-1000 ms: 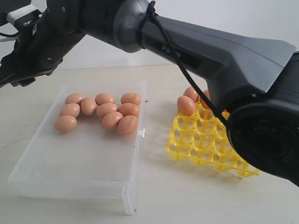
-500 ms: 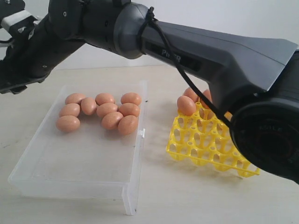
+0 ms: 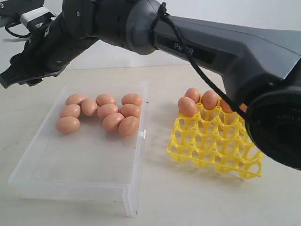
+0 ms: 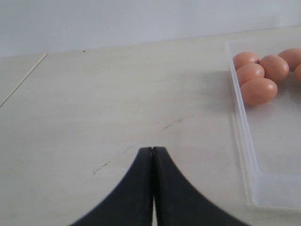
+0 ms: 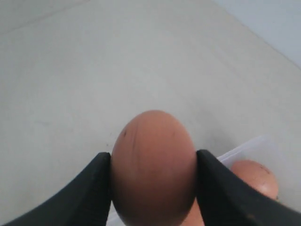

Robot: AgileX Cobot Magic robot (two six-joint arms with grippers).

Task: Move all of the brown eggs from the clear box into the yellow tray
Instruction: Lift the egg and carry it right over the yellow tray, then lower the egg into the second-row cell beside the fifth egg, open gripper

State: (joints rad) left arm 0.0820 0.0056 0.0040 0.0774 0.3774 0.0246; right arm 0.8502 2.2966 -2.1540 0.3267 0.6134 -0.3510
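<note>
Mid-carry, likely: right end effector (image 5: 154, 188), upper left in the exterior view, pinches a brown egg (image 5: 153, 155); next, travel right to a vacant cup of the yellow tray (image 3: 214, 147). Left end effector (image 4: 153, 155): pressed together.

Beige tabletop (image 3: 188, 197), white wall (image 3: 263, 14)

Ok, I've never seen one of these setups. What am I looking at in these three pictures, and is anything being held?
This is a two-armed robot working at a table. The wide picture comes from a camera off the arms. In it, the dark right arm reaches across above a clear box of loose brown eggs. Beside the box is a yellow tray with several eggs in its far cups. The other two pictures come from wrist cameras. The right claw grips one egg. The left claw is shut and empty, over bare table beside the box.
</note>
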